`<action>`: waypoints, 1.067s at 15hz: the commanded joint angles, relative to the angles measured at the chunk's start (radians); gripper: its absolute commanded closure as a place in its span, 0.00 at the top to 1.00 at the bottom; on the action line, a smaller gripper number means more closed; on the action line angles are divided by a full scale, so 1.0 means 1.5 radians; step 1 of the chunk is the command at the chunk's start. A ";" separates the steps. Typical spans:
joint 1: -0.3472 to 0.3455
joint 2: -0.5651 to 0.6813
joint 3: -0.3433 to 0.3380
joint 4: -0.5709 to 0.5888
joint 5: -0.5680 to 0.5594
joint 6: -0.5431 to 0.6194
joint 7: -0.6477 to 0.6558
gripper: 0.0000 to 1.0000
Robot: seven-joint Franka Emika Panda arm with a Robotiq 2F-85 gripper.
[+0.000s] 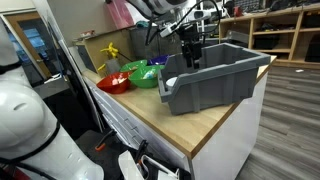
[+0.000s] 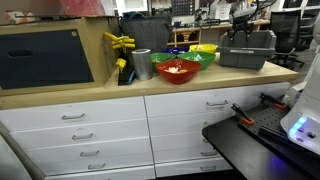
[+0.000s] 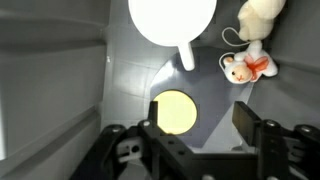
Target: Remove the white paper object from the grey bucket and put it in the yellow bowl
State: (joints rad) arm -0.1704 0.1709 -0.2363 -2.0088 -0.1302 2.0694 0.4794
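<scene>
Wrist view showed the gripper [image 3: 198,130] hanging inside the grey bucket [image 3: 60,80], fingers spread wide and holding nothing. The white paper object [image 3: 173,112] sat at the top edge of the view, away from the gap, closer to one finger than the other. With its handle, it had a long axis running up and down the view. I reckoned a shift towards the top of the view would centre it.

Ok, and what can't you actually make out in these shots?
- Grey bucket contents: its walls hide most of them in both exterior views.
- White round piece: wrist view, cut by the top edge and washed out by glare; its shape is unclear.
- Yellow bowl: too small in an exterior view to see inside.
- Gripper: small, dark in an exterior view; its depth unclear.
</scene>
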 commanded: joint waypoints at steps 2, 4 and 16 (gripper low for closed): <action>0.008 -0.003 0.020 -0.042 0.023 0.045 -0.019 1.00; 0.008 0.003 0.022 -0.052 0.022 0.061 -0.030 1.00; -0.011 0.012 0.028 -0.104 0.038 0.146 -0.220 1.00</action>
State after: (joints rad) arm -0.1764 0.2101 -0.2057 -2.1349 -0.1107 2.2353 0.2392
